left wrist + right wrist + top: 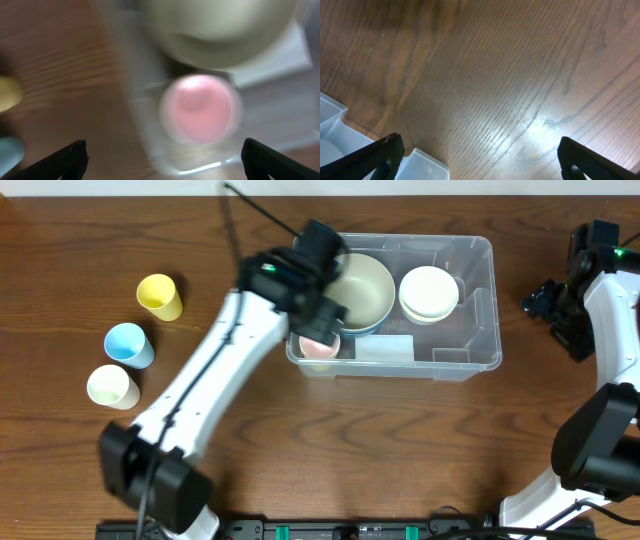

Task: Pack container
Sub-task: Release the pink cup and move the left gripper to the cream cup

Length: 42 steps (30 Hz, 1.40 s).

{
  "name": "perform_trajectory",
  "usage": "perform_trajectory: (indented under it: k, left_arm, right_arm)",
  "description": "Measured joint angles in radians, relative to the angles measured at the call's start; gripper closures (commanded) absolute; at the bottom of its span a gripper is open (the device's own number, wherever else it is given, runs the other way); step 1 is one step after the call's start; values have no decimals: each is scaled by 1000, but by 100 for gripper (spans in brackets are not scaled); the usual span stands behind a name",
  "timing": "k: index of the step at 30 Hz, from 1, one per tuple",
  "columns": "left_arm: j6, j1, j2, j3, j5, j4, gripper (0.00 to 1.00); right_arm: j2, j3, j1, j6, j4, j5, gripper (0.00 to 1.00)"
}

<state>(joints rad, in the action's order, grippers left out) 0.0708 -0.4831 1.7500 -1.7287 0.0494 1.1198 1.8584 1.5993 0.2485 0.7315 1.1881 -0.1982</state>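
The container point(476, 250), a large clear bin, sits mid-table. It holds a big cream bowl point(365, 290), stacked white bowls point(429, 293) and a pink cup point(318, 347) at the front left corner. My left gripper point(325, 328) hangs over that corner. In the blurred left wrist view the left gripper point(165, 160) is open, with the pink cup point(200, 109) standing free below it and the cream bowl point(220, 30) beyond. My right gripper point(548, 305) is right of the container. The right gripper point(482, 160) is open over bare wood, beside a corner of the container point(427, 165).
Three cups stand on the table at the left: yellow point(160, 296), blue point(129, 345) and cream point(112, 387). A white flat piece lies on the container's floor, near the front wall. The left arm reaches diagonally from the front left.
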Motion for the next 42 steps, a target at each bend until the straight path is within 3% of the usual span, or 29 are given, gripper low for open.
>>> perform_trajectory:
  k: [10,19,28,42]
  left_arm:
    - [273,489,-142,-26,100,142,2]
    - [591,848,-141,136,109,191,2]
    - [763,958,-140,383,104,70,2]
    - [794,958,-140,526,85,-103,2]
  right_arm:
    - [0,0,0,0,0,0,1]
    - [0,0,0,0,0,0,1]
    - [0,0,0,0,0,0,1]
    - [0,0,0,0,0,0,1]
